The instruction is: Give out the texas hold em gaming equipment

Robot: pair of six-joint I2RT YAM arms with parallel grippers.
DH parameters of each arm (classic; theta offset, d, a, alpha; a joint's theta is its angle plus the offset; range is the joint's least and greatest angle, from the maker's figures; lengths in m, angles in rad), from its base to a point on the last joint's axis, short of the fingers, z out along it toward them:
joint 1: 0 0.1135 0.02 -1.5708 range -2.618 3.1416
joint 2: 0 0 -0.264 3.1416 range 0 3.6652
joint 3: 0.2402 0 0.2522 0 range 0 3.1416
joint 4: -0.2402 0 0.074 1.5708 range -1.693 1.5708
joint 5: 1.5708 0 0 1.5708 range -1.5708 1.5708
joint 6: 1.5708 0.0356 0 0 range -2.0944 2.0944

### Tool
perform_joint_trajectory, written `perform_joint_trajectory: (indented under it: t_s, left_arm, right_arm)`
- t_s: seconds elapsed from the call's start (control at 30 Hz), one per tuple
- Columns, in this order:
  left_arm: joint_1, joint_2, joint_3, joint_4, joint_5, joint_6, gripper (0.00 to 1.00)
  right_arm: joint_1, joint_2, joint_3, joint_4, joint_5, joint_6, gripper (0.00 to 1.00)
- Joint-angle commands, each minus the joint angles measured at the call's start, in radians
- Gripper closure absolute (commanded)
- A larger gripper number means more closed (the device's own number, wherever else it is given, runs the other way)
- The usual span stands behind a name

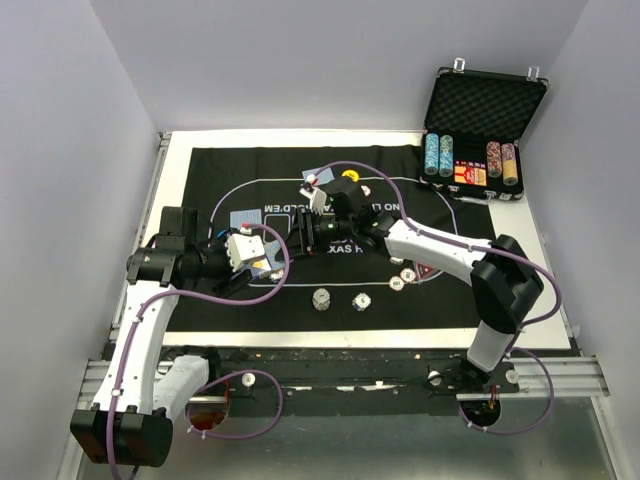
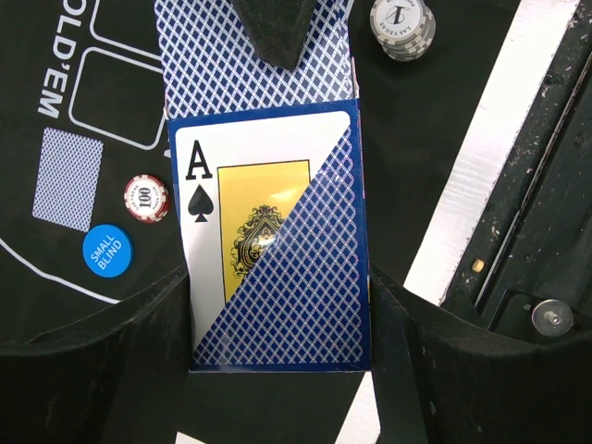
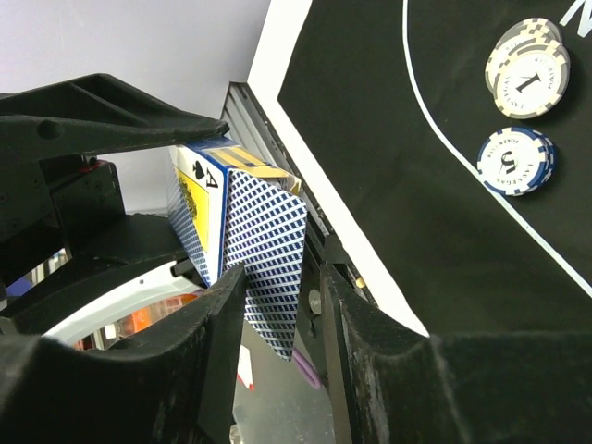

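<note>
Left pincer (image 2: 277, 370) is clamped on the deck box (image 2: 277, 240), a finger pressed against each long side and the ace of spades panel facing my wrist camera. I have the box up in the air over the left-centre of the black felt mat (image 2: 416, 139), between the two arms. One blue-backed card (image 2: 199, 65) sticks out of the box's open end. My right pincer (image 3: 282, 287) straddles that card with its jaws partway in. From the right wrist I see a sliver of gap between the card and one finger, so I read it as not clamped.

On the mat under the box lie a face-down card (image 2: 67, 178), a red-and-white chip marked 100 (image 2: 146, 198) and, just beside it, the blue small blind disc (image 2: 106, 252). A grey chip stack (image 2: 402, 26) stands apart from them. At the far right of the bench (image 1: 200, 140) an open chip case (image 1: 480, 120) holds rows of chips, and a yellow disc (image 1: 350, 176) sits at the mat's far centre.
</note>
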State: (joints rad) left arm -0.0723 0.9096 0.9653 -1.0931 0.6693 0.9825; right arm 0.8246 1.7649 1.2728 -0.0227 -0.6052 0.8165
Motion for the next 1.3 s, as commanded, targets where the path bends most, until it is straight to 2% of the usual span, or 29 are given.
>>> perform_joint_trajectory:
  t_s: [0.0,0.17,0.7,0.97,1.27]
  left_arm:
    - [-0.001,-0.018,0.010,0.018,0.061,0.007,0.53]
    - [-0.001,-0.017,0.012,0.019,0.065,0.007,0.53]
    - [-0.001,-0.012,0.019,0.022,0.070,0.005,0.53]
    - [-0.001,-0.009,0.018,0.024,0.075,0.001,0.53]
    - [-0.001,-0.009,0.010,0.030,0.079,0.002,0.53]
  right_arm:
    - [-0.001,-0.027,-0.016,-0.006,0.027,0.001,0.58]
    - [-0.018,-0.054,-0.032,-0.014,0.030,0.004,0.68]
    - [-0.071,-0.111,-0.085,-0.034,0.022,-0.007,0.69]
    - [-0.073,-0.114,-0.044,-0.114,0.074,-0.074,0.69]
    - [-0.073,-0.140,-0.012,-0.102,0.033,-0.051,0.68]
